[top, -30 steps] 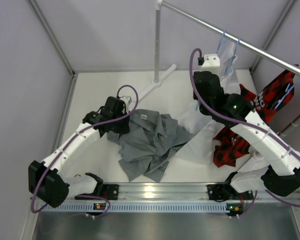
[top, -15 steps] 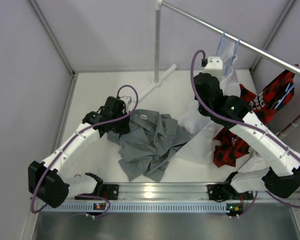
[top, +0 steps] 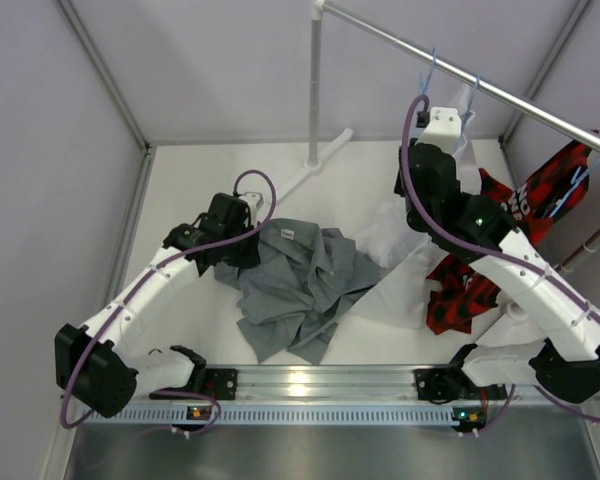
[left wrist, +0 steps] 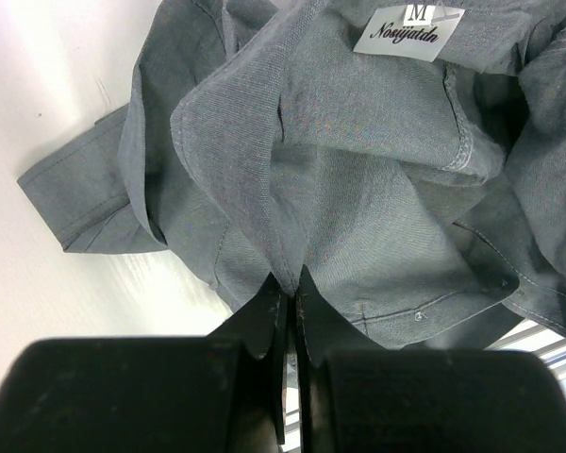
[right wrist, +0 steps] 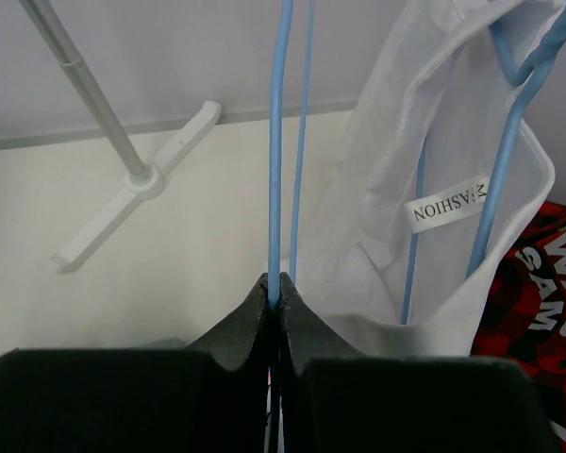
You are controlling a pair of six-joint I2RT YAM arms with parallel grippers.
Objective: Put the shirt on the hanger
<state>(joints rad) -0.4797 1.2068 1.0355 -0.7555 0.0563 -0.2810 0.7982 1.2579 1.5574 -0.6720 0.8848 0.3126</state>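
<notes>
- Grey soft-fabric collared shirt (top: 300,285), top view: I find it crumpled in a heap on the white table (top: 180,190), left of centre, between the two arms. The left gripper (top: 245,260) sits at its left edge. The thin light-blue wire hanger (top: 431,64) hangs by its hook from the metal rail (top: 510,100) at the far right, well apart from the shirt. The right arm (top: 480,225) reaches up to it.
- Left wrist view: the jaws are pressed together on a fold of the shirt, with fabric pinched between the tips. The collar label (left wrist: 407,28) lies beyond the pinch.
- Right wrist view: the right gripper (right wrist: 275,281) is clamped on one thin wire of the hanger, which runs straight up from the fingertips. A white shirt (right wrist: 396,217) on its own blue hanger hangs just to the right, with a red-and-black printed garment (right wrist: 538,311) beyond it.
- Judgement: from the right gripper the shirt lies down, nearer and to the left, on the left arm's side. I expect the hanger must first lift clear of the rail, then travel that way. Its neighbour hangs close enough to snag.
</notes>
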